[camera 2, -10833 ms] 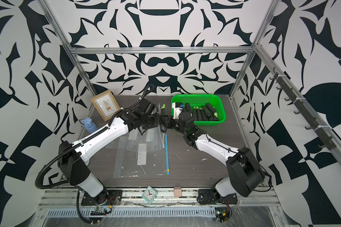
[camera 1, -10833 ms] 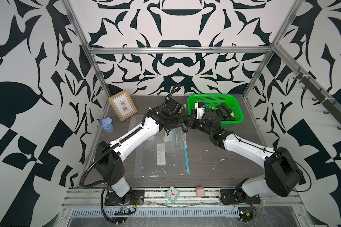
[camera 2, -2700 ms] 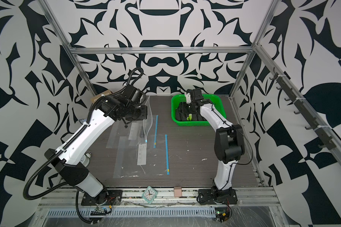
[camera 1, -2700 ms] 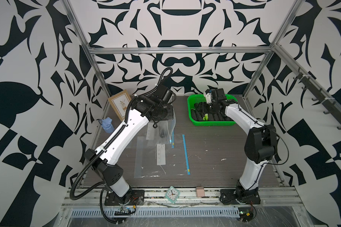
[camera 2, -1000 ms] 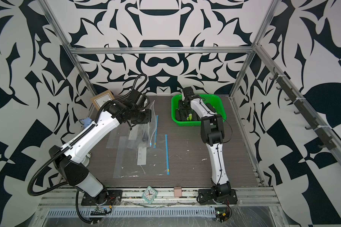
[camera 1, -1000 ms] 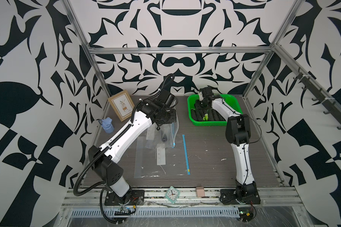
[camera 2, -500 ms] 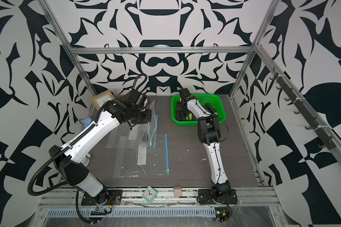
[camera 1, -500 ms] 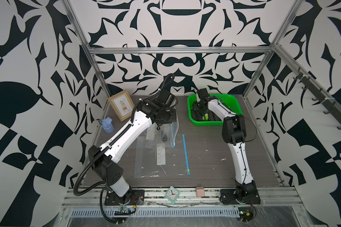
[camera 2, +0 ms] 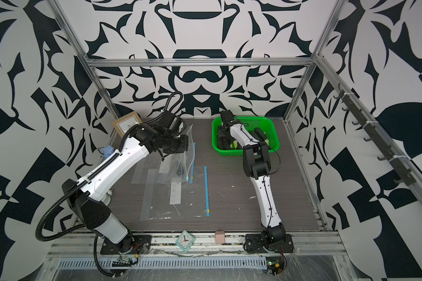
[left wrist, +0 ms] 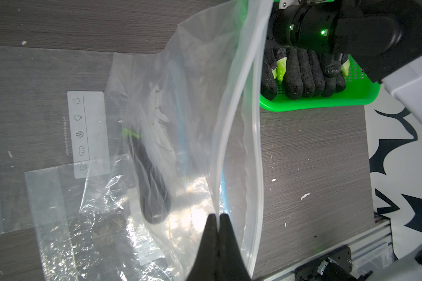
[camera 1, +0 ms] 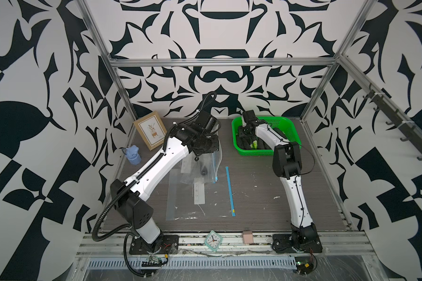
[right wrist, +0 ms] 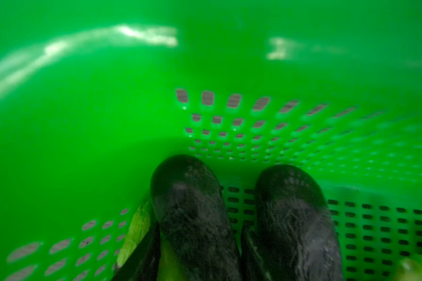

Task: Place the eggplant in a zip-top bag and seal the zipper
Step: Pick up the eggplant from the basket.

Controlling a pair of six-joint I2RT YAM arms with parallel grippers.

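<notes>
LEFT ARM HOLDS THE BAG OPEN. The robot's left arm lifts a clear plastic zip-top bag point(left wrist: 200, 97) off the dark wood-grain surface point(camera 1: 253, 189) by one lip of its mouth. The left gripper point(left wrist: 216, 216) has its jaws pressed together on the thin film. Inside lies a long, dark purple eggplant point(left wrist: 149, 180), set lengthwise down the bag's depth, with its blunt end toward the jaws and its green stem end away from them.

The mouth gapes, and the two clear zipper tracks point(left wrist: 253, 126) bow apart. Other clear bags point(camera 1: 188, 206) lie flat on the surface underneath.

Well apart from the bag, toward the robot's right, the right gripper point(camera 1: 244, 133) is sunk into a green perforated plastic basket point(camera 1: 266, 153) among more dark eggplants point(right wrist: 193, 214). Its wrist view shows what look like dark fingertips on either side of one of them. The view is too blurred to say whether the jaws squeeze it or merely straddle it.

With one eggplant bagged, bagging another looks like what comes next. That turns on the open rim, which runs away from the left jaws' pinch on the side facing the basket. The left arm is already on it, so the right arm would likely have to cross over to put the next eggplant in. The slack film may fold as it does.
</notes>
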